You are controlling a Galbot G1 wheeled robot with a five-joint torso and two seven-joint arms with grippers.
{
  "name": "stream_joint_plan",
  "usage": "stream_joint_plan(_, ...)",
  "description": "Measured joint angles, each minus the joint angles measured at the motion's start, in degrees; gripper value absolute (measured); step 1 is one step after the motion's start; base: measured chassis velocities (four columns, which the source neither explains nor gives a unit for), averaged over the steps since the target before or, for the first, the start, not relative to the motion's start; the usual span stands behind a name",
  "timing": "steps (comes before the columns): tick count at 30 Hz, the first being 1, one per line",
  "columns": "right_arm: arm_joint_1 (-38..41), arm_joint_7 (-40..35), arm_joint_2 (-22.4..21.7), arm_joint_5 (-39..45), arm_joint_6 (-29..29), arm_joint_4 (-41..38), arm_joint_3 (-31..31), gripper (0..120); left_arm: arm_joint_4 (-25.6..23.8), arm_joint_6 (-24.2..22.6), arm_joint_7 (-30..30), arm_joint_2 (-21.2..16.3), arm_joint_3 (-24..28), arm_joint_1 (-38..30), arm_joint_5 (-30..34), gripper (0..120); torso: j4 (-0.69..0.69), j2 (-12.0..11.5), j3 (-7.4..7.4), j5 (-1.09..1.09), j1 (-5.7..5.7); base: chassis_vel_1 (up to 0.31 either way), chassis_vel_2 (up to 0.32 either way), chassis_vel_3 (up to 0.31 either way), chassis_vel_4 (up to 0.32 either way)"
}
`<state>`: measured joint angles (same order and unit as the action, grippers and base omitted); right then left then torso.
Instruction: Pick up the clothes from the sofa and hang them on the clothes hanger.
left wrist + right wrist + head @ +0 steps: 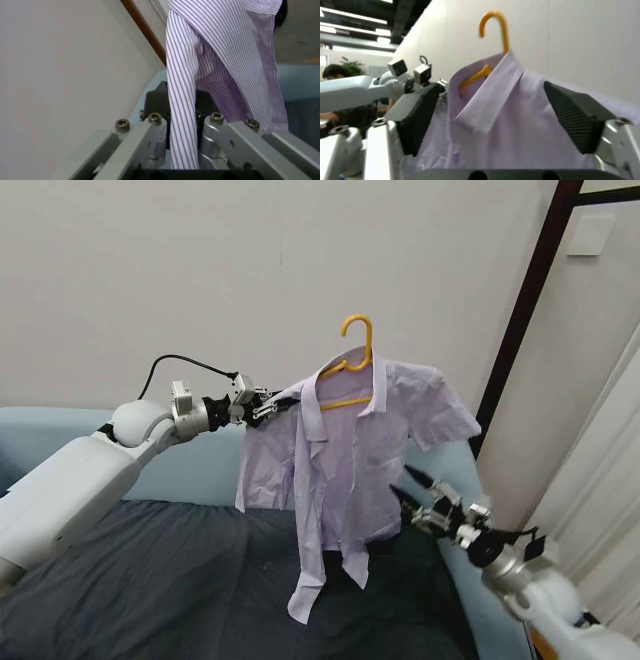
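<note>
Hanging in mid-air above the sofa (190, 470), a lilac striped shirt (340, 450) on a yellow hanger (357, 340) is seen in the head view, its long axis vertical. The shoulder on the left is pinched by the left gripper (262, 407), while the right gripper (415, 492) is spread and empty just right of the shirt's lower half. In the left wrist view, the fingers (152, 135) are shown clamped on a fold of fabric. In the right wrist view, shirt and hanger are framed beyond the wide-open pads (570, 112), untouched.
</note>
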<state>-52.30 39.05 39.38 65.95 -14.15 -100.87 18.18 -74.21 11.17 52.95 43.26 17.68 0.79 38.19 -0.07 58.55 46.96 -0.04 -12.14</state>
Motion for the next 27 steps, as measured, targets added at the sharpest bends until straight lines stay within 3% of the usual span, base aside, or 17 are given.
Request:
stream_joint_plan(5, 3.29, -0.02, -7.03, 1.64, 5.47, 0.83, -0.28, 99, 1.38, 2.68, 5.44, 0.73, -2.08, 1.22, -3.49, 7, 0.01, 0.0, 0.0, -0.01, 0.0, 0.0, 0.0, 0.0, 0.0)
stream_joint_plan(11, 6.37, 0.6, -12.41, -5.34, 12.68, 2.55, -2.4, 100, 0.88, 3.79, 9.64, 1.37, -4.09, 2.78, -4.22, 7, 0.0, 0.0, 0.0, 0.0, 0.0, 0.0, 0.0, 0.0, 0.0)
stream_joint_plan(17, 6.89, 3.49, -12.83, -8.71, 17.02, 3.37, -3.99, 100, -0.36, 4.54, 11.41, 2.23, -4.85, 4.23, -5.19, 7, 0.02, 0.0, 0.0, 0.01, 0.0, 0.0, 0.0, 0.0, 0.0)
stream_joint_plan(27, 5.26, 9.82, -11.88, -12.55, 18.74, 4.95, -3.56, 100, -0.58, 6.4, 11.97, 4.32, -2.04, 4.8, -7.41, 7, 0.0, 0.0, 0.0, 0.02, 0.0, 0.0, 0.0, 0.0, 0.0)
